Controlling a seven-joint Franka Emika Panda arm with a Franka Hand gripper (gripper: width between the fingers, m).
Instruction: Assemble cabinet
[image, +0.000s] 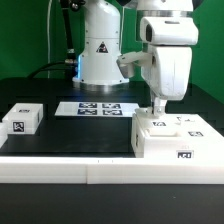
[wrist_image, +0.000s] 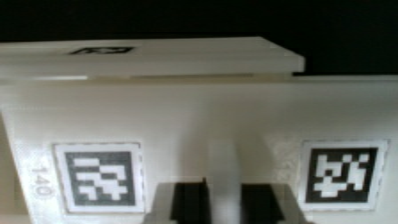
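The cabinet (image: 176, 137), a large white box with black-and-white tags, stands on the black table at the exterior view's right. My gripper (image: 157, 110) reaches straight down onto its top near the far left corner. In the wrist view the cabinet (wrist_image: 196, 120) fills the frame with a tag on each side. The gripper (wrist_image: 222, 203) has its two dark fingers (wrist_image: 183, 202) close on either side of a white raised part of the cabinet, shut on it.
A small white tagged block (image: 22, 119) lies at the exterior view's left. The marker board (image: 96, 107) lies flat at the table's middle back, before the arm's white base (image: 100, 55). A white ledge (image: 60, 166) runs along the front edge.
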